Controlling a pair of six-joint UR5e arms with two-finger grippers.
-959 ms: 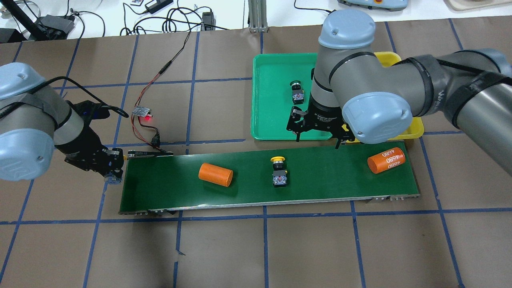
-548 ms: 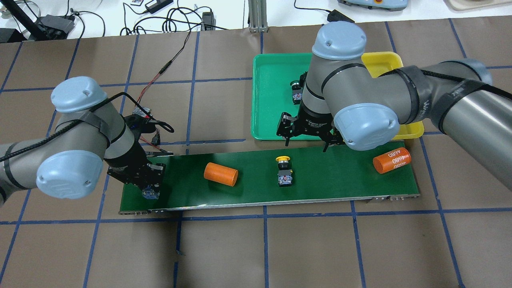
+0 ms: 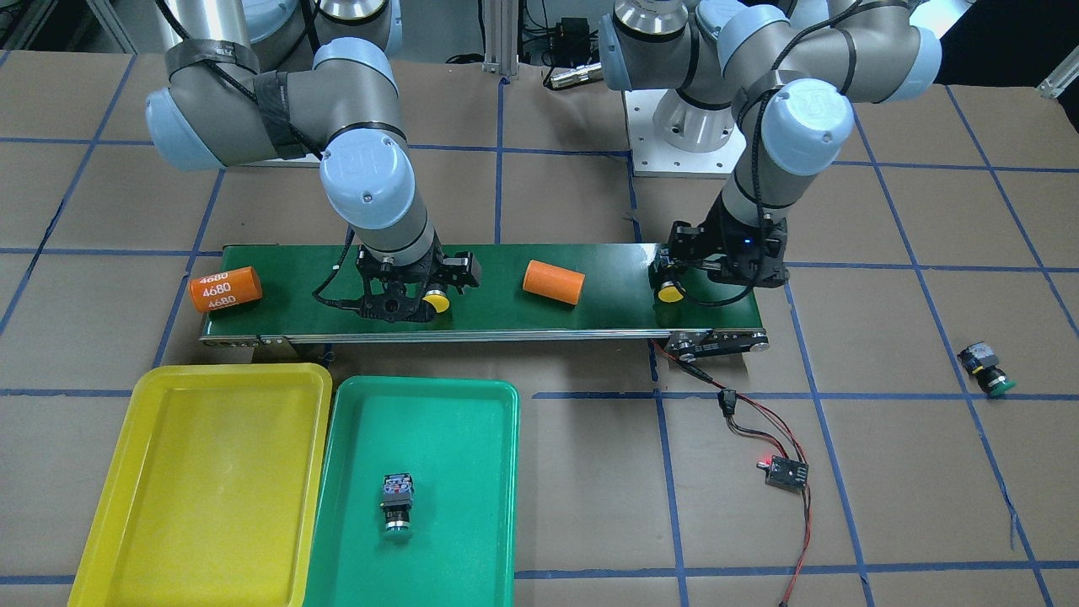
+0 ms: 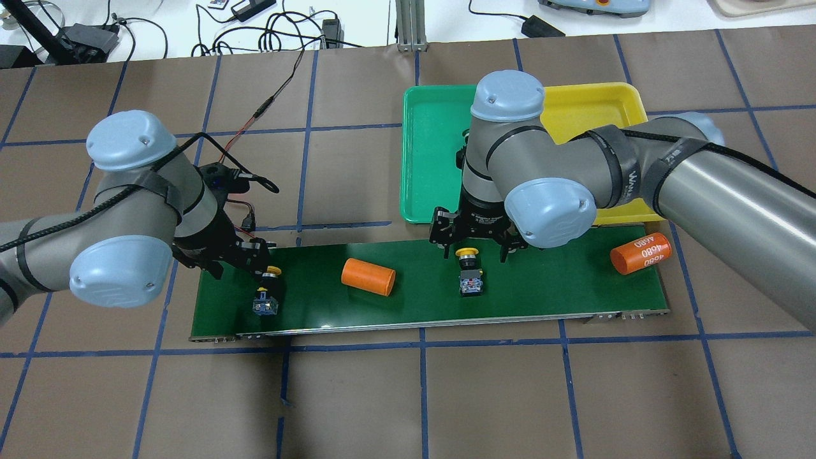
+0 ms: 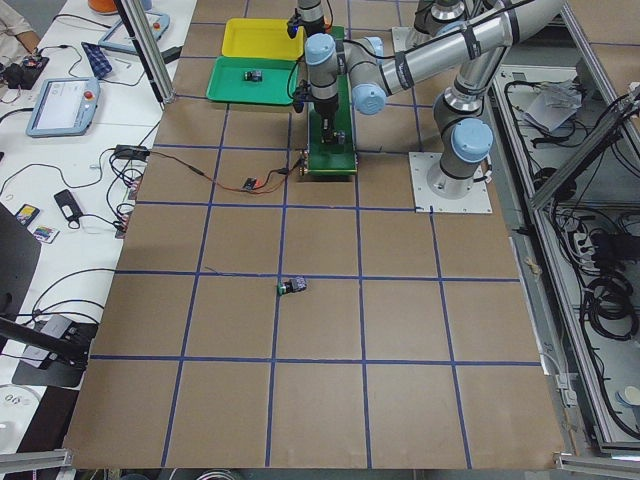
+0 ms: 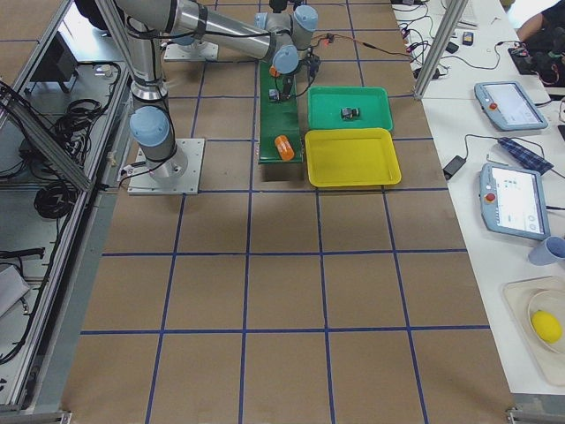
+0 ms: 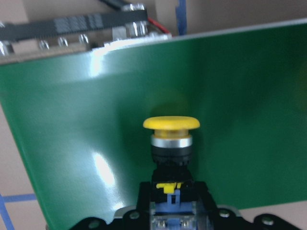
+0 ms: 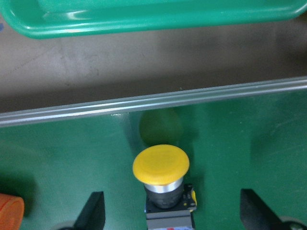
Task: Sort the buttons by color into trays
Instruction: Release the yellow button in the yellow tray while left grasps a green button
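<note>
My left gripper [image 4: 260, 273] is letting go of a yellow button [image 4: 266, 305] low over the left end of the conveyor belt [image 4: 542, 287]; the left wrist view shows its cap [image 7: 171, 123]. My right gripper [image 4: 472, 250] is open, its fingers [image 8: 96, 213] on either side of a second yellow button [image 8: 161, 165] lying on the belt. One green button [image 3: 397, 504] lies in the green tray [image 3: 472, 523]. The yellow tray [image 3: 110, 506] holds nothing. Another green button [image 3: 986, 373] lies on the table far off to my left.
A plain orange cylinder [image 4: 368, 276] and one marked 4680 [image 4: 641, 253] lie on the belt. A small circuit board with a red light [image 3: 784, 472] and its wires lie beyond the belt's left end. The trays stand side by side beyond the belt.
My left arm has swung right, carrying its button from the table over the belt's left end. My right gripper has moved left and closer to straddle the other yellow button. The belt's objects have drifted right.
</note>
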